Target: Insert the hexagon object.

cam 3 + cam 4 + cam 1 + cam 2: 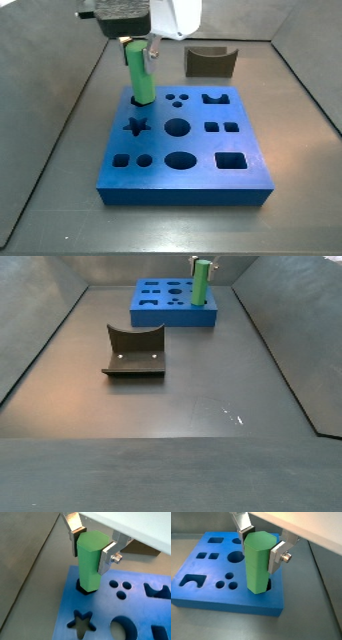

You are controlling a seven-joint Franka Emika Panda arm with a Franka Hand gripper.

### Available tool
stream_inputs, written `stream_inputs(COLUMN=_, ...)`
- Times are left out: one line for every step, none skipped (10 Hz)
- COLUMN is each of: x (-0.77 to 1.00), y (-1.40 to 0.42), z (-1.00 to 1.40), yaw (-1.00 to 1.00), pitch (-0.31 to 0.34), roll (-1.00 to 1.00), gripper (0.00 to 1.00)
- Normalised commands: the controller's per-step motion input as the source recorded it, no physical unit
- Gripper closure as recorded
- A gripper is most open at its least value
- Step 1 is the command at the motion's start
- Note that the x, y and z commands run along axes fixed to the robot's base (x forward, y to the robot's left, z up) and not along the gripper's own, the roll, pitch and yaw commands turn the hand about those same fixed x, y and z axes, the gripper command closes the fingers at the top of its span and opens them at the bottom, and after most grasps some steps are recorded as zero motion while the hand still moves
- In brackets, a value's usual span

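The hexagon object (90, 562) is a bright green faceted peg standing upright. Its lower end is over a hole, not yet in it, at a far corner of the blue block (137, 609). My gripper (91, 543) is above the block, its silver fingers (107, 556) pressed on either side of the peg's upper part. Both wrist views show this grasp; the peg (258, 562), gripper (262, 545) and block (208, 574) show again. In both side views the peg (138, 75) (202, 284) is over the block (201, 172) (160, 308) under the gripper (142, 45).
The block has several other shaped holes, among them a star (135, 126) and a circle (177, 127). A dark brown curved fixture (209, 62) (134, 351) stands on the floor apart from the block. Grey walls enclose the floor.
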Motion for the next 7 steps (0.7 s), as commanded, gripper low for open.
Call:
stream_inputs(x=-0.07, y=-0.29, z=-0.27, yaw=0.38, pitch=-0.021, roll=0.09, gripper=1.00)
stream_inputs(x=-0.11, y=-0.02, z=-0.27, yaw=0.44, pitch=-0.049, roll=0.05, gripper=1.00)
stream_inputs(x=-0.16, y=0.06, z=-0.33, yaw=0.52, pitch=-0.089, roll=0.01, gripper=1.00)
stream_inputs(x=-0.15, y=0.11, z=-0.42, yaw=0.51, pitch=-0.119, roll=0.00, gripper=1.00)
stream_inputs(x=0.00, y=0.01, z=-0.55, yaw=0.29, pitch=-0.099, roll=0.00, gripper=1.00)
stream_inputs(x=0.00, y=0.00, z=-0.60, yaw=0.18, pitch=-0.100, roll=0.00, gripper=1.00)
stream_inputs(x=0.01, y=0.00, z=-0.57, yaw=0.09, pitch=-0.087, roll=-0.07, gripper=1.00)
